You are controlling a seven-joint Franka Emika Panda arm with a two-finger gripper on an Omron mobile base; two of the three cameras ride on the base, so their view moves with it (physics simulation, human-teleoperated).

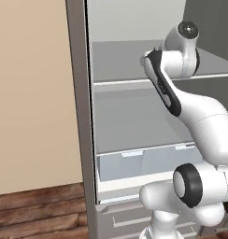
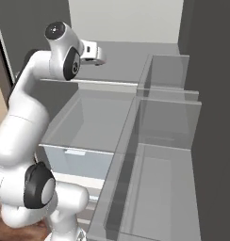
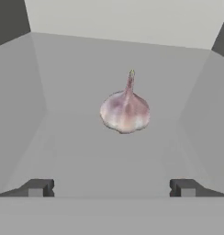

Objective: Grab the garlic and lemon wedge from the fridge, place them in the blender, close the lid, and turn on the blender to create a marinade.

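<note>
Pincer (image 3: 112, 188) agape in front of garlic (image 3: 125, 111)

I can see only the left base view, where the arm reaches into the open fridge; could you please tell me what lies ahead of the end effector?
Observer: In the hand view, the garlic sits on a pale grey shelf ahead of the end effector, its pointed top up.
Operator: Thank you. Are the fingers around it yet?
Observer: No. The end effector is open, both fingertips spread wide, with bare shelf between them and the bulb.
Operator: Is the door side visible anywhere?
Observer: Yes, the right base view shows clear door bins to the right of the fridge shelves. I see nothing in them.
</note>
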